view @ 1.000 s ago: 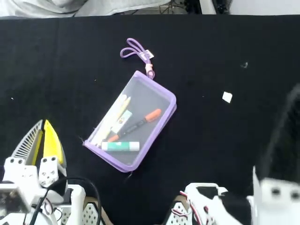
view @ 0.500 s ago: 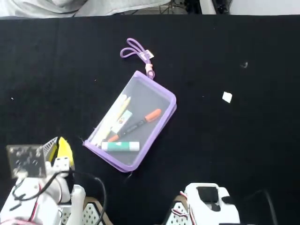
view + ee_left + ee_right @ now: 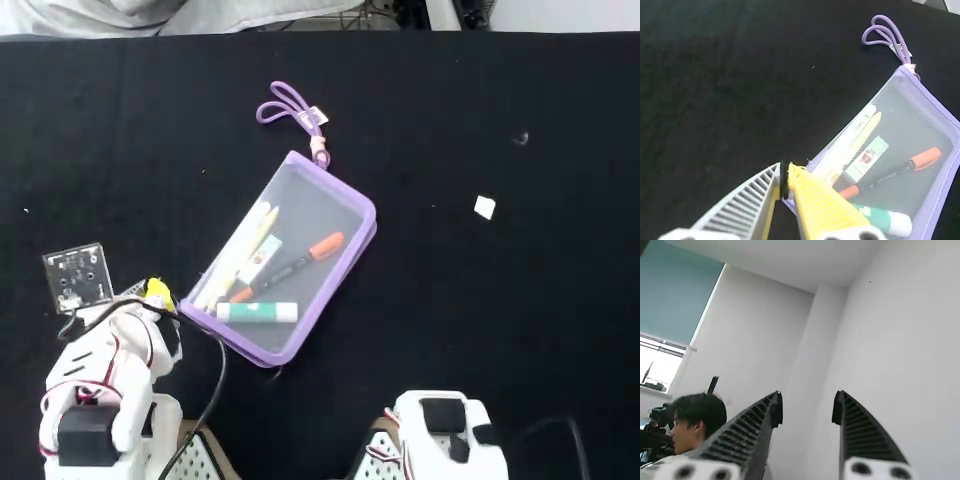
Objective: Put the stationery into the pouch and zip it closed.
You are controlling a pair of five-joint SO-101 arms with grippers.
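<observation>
— Where is the pouch at this moment?

— The pouch lies flat and slanted near the middle of the black table. Through its clear face I see the stationery inside. There is an orange marker, a glue stick and some pale pens side by side. The purple strap is looped at the far corner, just beside a small pink pull.

— So which step is it?

— I judge that the filling is done and the zip is the matter now. Whether the zip is closed all the way, I cannot tell.

— And the arms?

— The left gripper is just beside the near corner of the pouch. Its jaws are together with hardly a slit, and nothing is between them. The right gripper points up at the wall of the room, well apart from the pouch, with jaws partly open and empty.

— What does the next move need?

— If the zip is open, I think one gripper must hold the pouch edge down. The other must take the pink pull and draw it along the edge. The pull is tiny, so the grip must be exact, and the left gripper would first have to open. A white scrap lies far off to the side and is not in the way.
</observation>
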